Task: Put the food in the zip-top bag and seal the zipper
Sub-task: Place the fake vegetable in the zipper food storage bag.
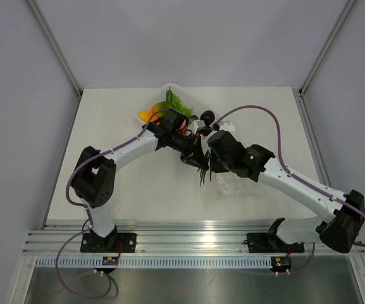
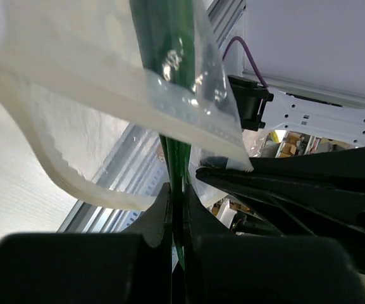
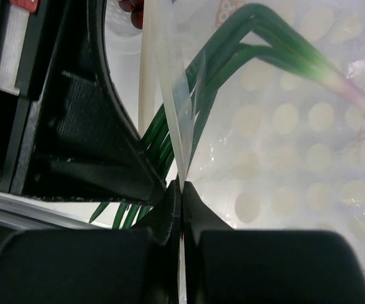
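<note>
So far only the green onion (image 3: 277, 44) is going in. The left gripper (image 2: 177, 202) pinches its leaves, and its bulb end lies inside the zip-top bag (image 3: 283, 158). The right gripper (image 3: 180, 190) clamps the bag's mouth edge over the table's middle. The other toy fruits and vegetables (image 1: 169, 104) wait in the tray (image 1: 185, 98) at the far edge, and the zipper (image 2: 138, 107) is unsealed.

Clear crinkly plastic bag (image 3: 296, 190); glossy green onion (image 3: 284, 36)

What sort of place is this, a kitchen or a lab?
Probably a robot lab test cell: two arms bolted to a metal rail, a white table boxed in by plain grey panels, and toy food in a tray.
</note>
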`<state>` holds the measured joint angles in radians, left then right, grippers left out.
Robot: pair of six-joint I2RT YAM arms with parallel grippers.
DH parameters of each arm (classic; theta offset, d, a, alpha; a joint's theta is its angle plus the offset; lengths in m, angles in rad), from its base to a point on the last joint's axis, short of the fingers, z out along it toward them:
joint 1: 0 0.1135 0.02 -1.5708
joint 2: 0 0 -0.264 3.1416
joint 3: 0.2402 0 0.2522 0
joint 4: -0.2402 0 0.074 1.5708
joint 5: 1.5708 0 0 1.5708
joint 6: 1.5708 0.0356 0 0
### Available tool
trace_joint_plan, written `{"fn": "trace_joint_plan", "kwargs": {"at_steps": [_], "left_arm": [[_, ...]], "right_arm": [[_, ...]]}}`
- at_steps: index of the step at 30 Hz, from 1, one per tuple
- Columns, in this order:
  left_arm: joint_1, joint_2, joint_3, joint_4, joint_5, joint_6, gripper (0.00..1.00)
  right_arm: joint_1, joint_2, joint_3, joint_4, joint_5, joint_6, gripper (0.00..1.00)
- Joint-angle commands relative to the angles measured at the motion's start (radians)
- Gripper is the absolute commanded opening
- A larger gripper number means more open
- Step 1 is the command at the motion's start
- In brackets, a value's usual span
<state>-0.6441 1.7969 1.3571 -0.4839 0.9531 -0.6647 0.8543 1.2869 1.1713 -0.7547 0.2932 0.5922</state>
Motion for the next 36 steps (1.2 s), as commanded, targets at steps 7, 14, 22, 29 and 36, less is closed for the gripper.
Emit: {"fn": "trace_joint_plan", "kwargs": {"at_steps": [7, 14, 22, 29, 36], "left_arm": [[0.011, 0.022, 0.093, 0.011, 0.046, -0.026, 0.0], [0.0, 0.035, 0.051, 0.108, -0.048, -0.108, 0.0], [-0.02, 0.076, 0.065, 0.182, -0.109, -0.167, 0.0], [-0.052, 0.09, 0.036, 0.185, -0.145, -0.151, 0.0], [-0.068, 0.035, -0.026, 0.122, -0.146, -0.055, 0.37]], "right_arm": [[0.023, -0.011, -0.009, 0.037, 0.001, -0.009, 0.0], [0.028, -0.012, 0.007, 0.061, -0.049, -0.003, 0.0], [0.038, -0.014, 0.005, 0.08, -0.08, 0.015, 0.0], [0.04, -0.024, 0.005, 0.094, -0.083, 0.034, 0.0], [0.04, -0.043, -0.018, 0.106, -0.028, 0.064, 0.0]]}}
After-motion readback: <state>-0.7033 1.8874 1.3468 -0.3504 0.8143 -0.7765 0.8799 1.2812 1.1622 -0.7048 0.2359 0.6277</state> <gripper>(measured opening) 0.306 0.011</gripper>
